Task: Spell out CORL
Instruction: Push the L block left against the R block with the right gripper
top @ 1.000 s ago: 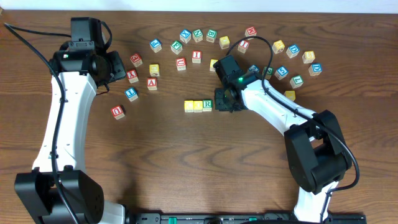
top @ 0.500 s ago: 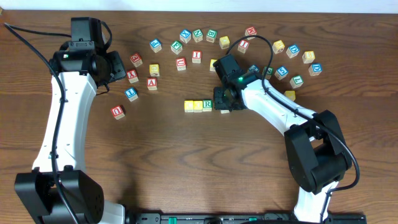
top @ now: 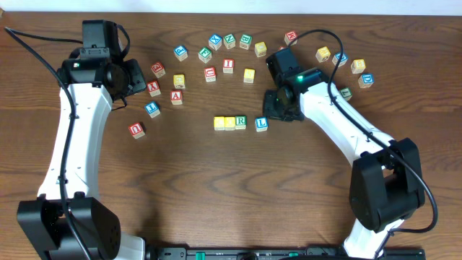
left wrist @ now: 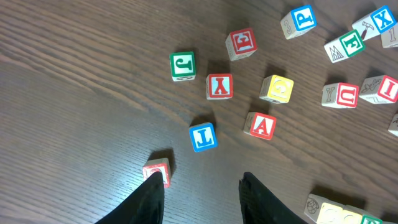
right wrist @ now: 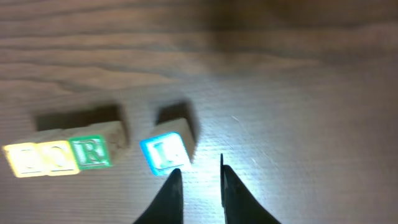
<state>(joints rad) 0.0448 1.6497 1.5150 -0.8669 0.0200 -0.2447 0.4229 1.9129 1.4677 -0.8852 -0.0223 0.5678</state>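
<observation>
Blue L block (right wrist: 165,151) lies just left of the right claw (right wrist: 199,180), whose fingers stand slightly parted and empty. It ends the row after two yellow blocks (top: 224,123) and the green R block (top: 240,121). Only a small gap is left to close.

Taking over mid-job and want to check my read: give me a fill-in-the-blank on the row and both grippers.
The blue block shows the letter ____.
In the overhead view it lies just ____ of the green R block.
The right gripper has jaws that hold ____.
The left gripper has jaws that stand ____, nothing between them.
Missing words: L; right; nothing; open.
</observation>
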